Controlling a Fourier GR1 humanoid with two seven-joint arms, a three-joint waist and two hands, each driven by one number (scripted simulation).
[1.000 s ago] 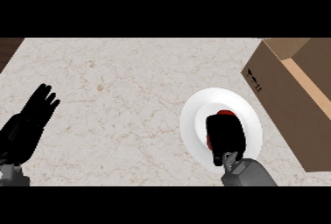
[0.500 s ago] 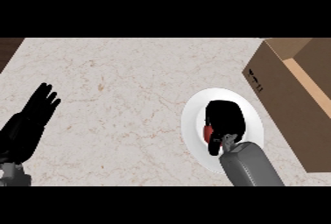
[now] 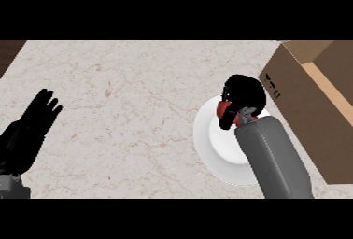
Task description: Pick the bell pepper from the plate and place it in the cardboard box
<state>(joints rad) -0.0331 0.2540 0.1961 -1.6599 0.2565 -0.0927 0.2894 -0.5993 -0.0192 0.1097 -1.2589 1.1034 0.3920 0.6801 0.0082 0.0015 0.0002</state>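
Note:
My right hand (image 3: 245, 93) is curled round the red bell pepper (image 3: 224, 113), of which only a red sliver shows at the hand's left side. Hand and pepper are above the far edge of the white plate (image 3: 210, 140), just left of the cardboard box (image 3: 310, 112). The grey right forearm crosses the plate and hides its right part. The box stands open at the right edge of the counter, its near wall marked with a small black print. My left hand (image 3: 31, 128) rests open at the left edge, fingers up.
The pale marble counter (image 3: 131, 93) stretches between the two hands. A dark strip of floor shows at the top left corner past the counter's edge.
My right hand has closed round the pepper and moved it up and away from the plate's middle towards the box. The left hand has stayed put.

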